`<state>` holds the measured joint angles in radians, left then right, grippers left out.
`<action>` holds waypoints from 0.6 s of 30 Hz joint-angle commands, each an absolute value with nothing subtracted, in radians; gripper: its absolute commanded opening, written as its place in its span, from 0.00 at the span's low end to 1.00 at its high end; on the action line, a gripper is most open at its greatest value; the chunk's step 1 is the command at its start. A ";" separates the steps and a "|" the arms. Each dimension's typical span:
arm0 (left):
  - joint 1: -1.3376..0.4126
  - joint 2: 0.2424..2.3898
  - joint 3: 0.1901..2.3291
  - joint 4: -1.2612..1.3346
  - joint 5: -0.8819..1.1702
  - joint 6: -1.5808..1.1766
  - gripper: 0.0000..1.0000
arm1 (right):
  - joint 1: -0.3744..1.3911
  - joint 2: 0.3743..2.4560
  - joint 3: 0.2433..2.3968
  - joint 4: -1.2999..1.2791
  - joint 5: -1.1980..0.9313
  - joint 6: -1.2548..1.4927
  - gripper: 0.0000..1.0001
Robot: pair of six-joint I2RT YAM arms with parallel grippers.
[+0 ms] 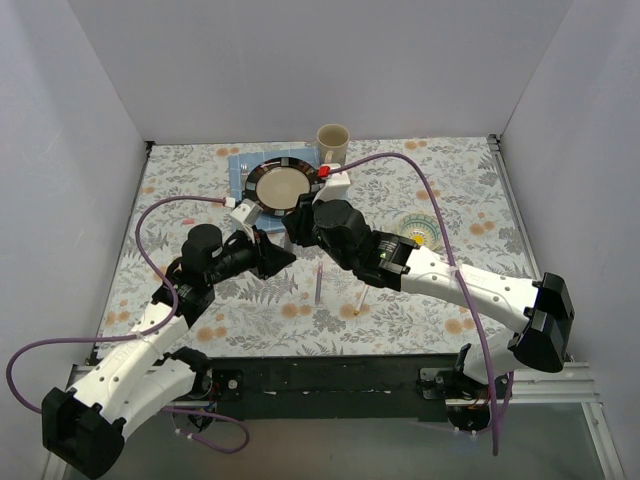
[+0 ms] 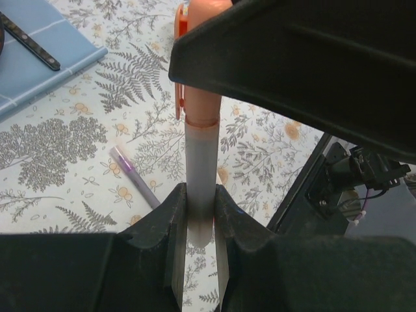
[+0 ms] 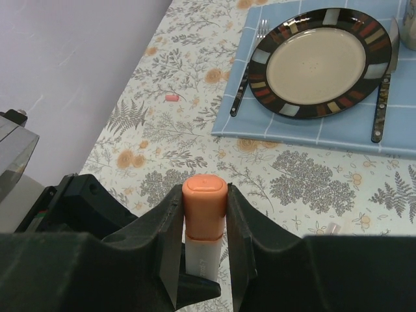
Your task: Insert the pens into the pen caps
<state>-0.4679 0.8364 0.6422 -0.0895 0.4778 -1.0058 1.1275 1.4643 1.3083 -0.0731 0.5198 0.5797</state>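
An orange pen with a whitish barrel (image 2: 199, 175) is held up between the two grippers above the table's middle. My left gripper (image 2: 199, 195) is shut on the barrel's lower end. The orange pen cap (image 3: 205, 198) sits on the barrel's other end, its rim against the barrel, and my right gripper (image 3: 205, 195) is shut on it. In the top view the left gripper (image 1: 283, 256) and right gripper (image 1: 300, 228) meet tip to tip. A purple pen (image 2: 133, 175) lies uncapped on the cloth (image 1: 318, 285), and a pale pen (image 1: 357, 300) lies beside it. A small pink cap (image 3: 171, 97) lies alone.
A striped plate (image 1: 282, 185) rests on a blue placemat (image 1: 243, 165) at the back, with a fork (image 3: 244, 65) and a knife (image 3: 383, 97) beside it. A cup (image 1: 333, 143) stands behind the plate. Purple cables loop over both arms.
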 commanded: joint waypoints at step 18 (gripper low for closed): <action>-0.463 0.778 0.657 0.003 0.431 -1.008 0.00 | 1.206 1.315 1.094 0.017 0.365 0.735 0.55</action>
<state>-0.4854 0.7982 0.6289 -0.1318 0.4900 -1.0023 1.1633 1.3537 1.1252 0.0486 0.4828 0.7052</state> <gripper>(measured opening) 0.172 0.448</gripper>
